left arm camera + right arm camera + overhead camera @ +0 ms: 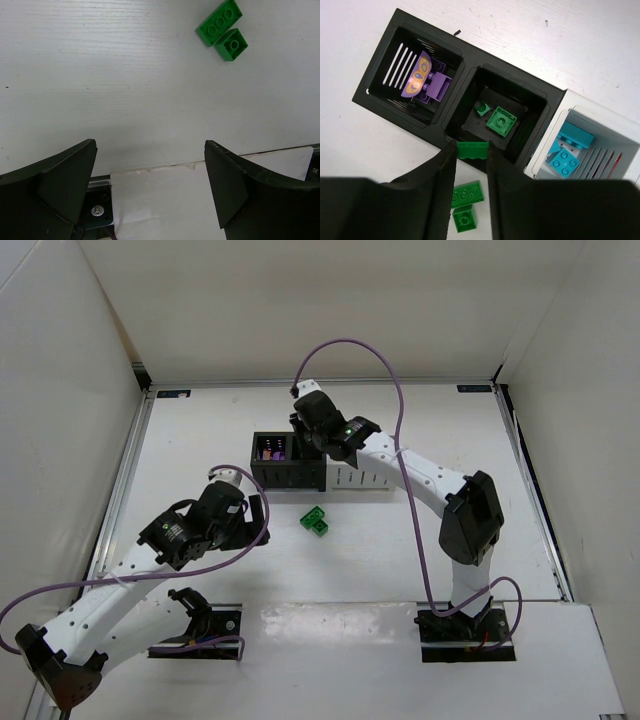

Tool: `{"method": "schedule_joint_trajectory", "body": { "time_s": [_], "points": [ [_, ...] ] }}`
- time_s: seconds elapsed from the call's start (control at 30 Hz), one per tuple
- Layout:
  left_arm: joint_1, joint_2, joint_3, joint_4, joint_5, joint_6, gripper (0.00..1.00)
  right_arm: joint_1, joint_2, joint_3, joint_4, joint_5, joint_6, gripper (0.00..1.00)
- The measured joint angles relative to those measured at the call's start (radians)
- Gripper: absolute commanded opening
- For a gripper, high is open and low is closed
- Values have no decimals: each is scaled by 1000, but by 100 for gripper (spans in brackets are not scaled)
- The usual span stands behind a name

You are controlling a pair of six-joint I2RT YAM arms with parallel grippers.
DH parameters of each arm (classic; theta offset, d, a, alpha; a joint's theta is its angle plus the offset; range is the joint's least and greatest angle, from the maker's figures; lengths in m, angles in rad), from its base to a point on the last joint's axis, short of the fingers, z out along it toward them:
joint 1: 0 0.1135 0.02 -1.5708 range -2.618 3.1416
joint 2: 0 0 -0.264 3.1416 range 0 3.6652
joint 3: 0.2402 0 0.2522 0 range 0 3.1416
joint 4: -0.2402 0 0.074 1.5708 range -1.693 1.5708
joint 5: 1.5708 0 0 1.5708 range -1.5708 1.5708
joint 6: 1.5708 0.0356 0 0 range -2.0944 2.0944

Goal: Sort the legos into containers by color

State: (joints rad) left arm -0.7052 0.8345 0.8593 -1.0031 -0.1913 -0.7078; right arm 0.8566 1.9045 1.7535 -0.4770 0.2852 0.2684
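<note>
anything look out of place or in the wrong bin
Nothing is in the wrong bin: purple pieces, green pieces and teal bricks sit in separate bins. Two green bricks lie loose on the table, unsorted; the right gripper holds another green brick.

White table (200,430) beneath the jaws of the left gripper (258,515); 3 plain white walls (330,300) stand beyond and beside them; light even, diffuse.

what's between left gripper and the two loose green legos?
Nothing but bare white table separates the left gripper from the two green legos; left wrist view shows it.
</note>
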Motion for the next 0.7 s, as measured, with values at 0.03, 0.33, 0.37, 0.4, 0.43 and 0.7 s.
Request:
{"method": "schedule_joint_trajectory", "body": {
  "time_s": [0.03,0.33,0.37,0.4,0.43,0.7],
  "points": [
    [0,0,0,-2,0,0,100,0,0,-1,0,0,4,26],
    [0,0,-2,-10,0,0,100,-2,2,-18,0,2,16,1],
    [0,0,-2,-10,0,0,100,-2,2,-18,1,5,16,0],
    [0,0,-2,-10,0,0,100,-2,2,-18,1,8,18,0],
    [0,0,-2,-10,0,0,100,-2,2,-18,1,13,20,2],
    [0,0,-2,-10,0,0,100,-14,2,-50,5,9,36,66]
  ]
}}
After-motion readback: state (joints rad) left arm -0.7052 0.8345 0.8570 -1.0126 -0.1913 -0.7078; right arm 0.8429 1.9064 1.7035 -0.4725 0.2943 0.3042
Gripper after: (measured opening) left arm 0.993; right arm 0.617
